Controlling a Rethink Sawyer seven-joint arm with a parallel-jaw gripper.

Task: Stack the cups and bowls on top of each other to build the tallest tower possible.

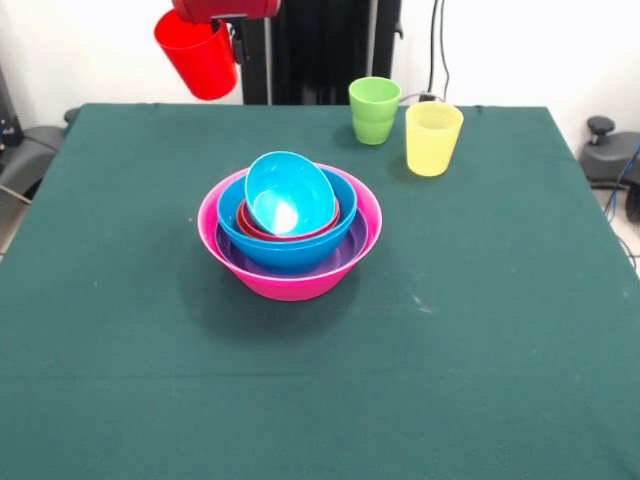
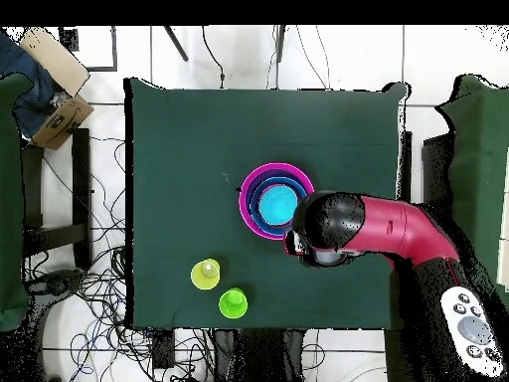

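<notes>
Claw (image 1: pixel 222 22) grips the red cup (image 1: pixel 198 54), tilted, above the bench. I see the tower (image 1: pixel 290 226) mid-bench; green cup (image 1: pixel 374 110) and yellow cup (image 1: pixel 432 138) stand just beside each other.

Evenly and brightly lit from above in both views, with no dim corners. Soft, short shadow on the dark green cloth-covered table (image 1: pixel 480 330) at about seven o'clock of the glossy pink plastic bowl (image 1: pixel 290 282). White glare spot inside the tilted glossy cyan plastic bowl (image 1: pixel 288 193), fainter sheen on the translucent yellow tumbler (image 1: pixel 433 139). Sharp focus across the front view; no marked bending of straight lines at the edges.
</notes>
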